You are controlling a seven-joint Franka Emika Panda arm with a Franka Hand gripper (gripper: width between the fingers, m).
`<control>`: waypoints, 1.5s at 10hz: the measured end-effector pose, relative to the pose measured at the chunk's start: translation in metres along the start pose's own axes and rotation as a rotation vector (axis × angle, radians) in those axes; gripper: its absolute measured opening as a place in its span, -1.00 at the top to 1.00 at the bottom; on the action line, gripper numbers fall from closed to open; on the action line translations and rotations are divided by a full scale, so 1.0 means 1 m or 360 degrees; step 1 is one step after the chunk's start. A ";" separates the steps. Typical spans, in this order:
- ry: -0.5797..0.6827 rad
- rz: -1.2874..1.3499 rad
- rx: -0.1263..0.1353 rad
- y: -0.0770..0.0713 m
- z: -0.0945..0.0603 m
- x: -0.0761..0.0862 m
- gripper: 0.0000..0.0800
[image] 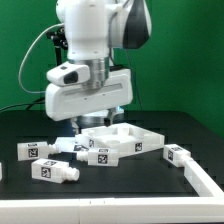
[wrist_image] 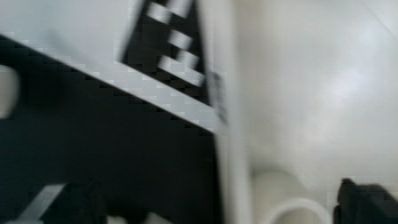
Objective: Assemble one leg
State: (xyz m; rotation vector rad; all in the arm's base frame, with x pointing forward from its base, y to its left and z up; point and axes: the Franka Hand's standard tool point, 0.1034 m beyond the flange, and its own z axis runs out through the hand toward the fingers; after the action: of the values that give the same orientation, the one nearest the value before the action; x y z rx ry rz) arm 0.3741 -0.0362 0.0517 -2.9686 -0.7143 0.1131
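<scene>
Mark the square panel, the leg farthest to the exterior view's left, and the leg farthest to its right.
square panel [image: 152, 135]: exterior view, on its raised rim.
leftmost leg [image: 28, 151]: exterior view, on its tagged face.
rightmost leg [image: 180, 155]: exterior view, middle of its body.

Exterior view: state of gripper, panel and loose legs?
gripper: down at the panel's far edge; open or shut unclear
panel: flat on the table, rim up, no leg standing in it
leftmost leg: lying loose
rightmost leg: lying loose, apart from panel
front leg: lying by panel wall, contact unclear
</scene>
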 end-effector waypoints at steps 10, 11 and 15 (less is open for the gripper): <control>0.0064 -0.0067 -0.0092 -0.004 0.048 -0.008 -0.11; 0.0063 -0.0067 -0.0092 -0.004 0.048 -0.008 0.40; 0.0023 0.0054 -0.0034 -0.005 0.021 -0.013 0.87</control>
State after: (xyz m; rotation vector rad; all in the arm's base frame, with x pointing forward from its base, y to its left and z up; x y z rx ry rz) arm 0.3580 -0.0360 0.0322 -2.9997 -0.6675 0.0863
